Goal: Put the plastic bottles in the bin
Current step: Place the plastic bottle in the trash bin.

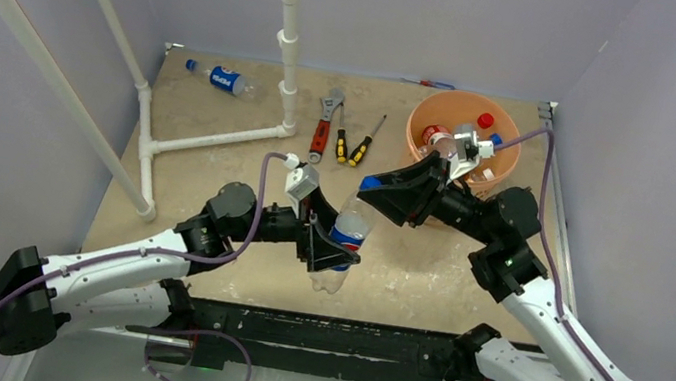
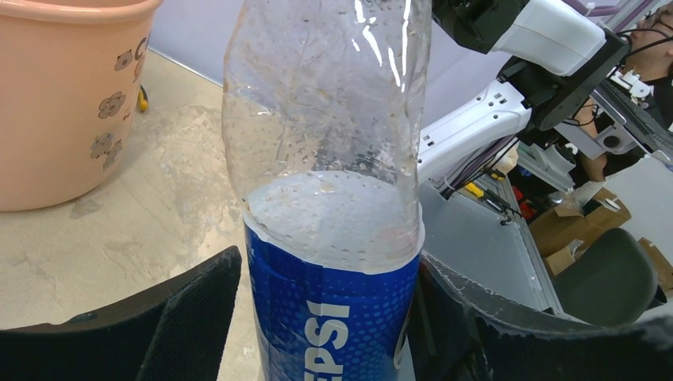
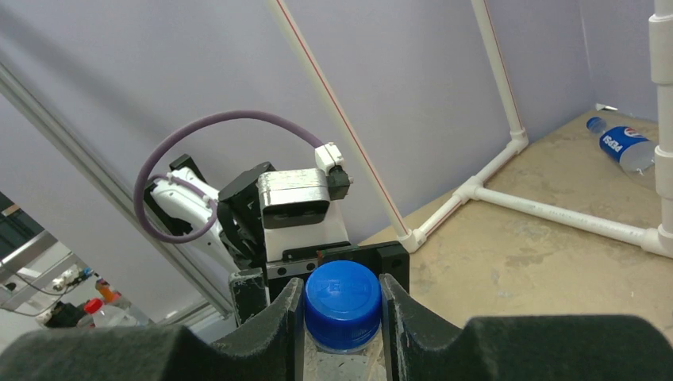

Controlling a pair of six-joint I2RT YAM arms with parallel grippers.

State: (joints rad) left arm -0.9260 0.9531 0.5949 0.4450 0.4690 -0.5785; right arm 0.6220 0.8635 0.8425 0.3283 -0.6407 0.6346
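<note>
Right claw (image 3: 341, 317) pinches the bottle (image 2: 333, 119) by its cap (image 3: 343, 302); left claw (image 1: 333, 251) brackets the label (image 2: 333, 325), grip unclear; let only 1 release.

Inspector: Top camera's position?
Recorder: Fixed high behind the bases, looking down over the whole table (image 1: 444, 267).
Inspector: Wrist cameras?
Recorder: Left sits close against the bottle (image 2: 333, 238), facing the bin (image 2: 63, 103); right, close on its cap (image 3: 343, 302), faces left. All three share that bottle.
</note>
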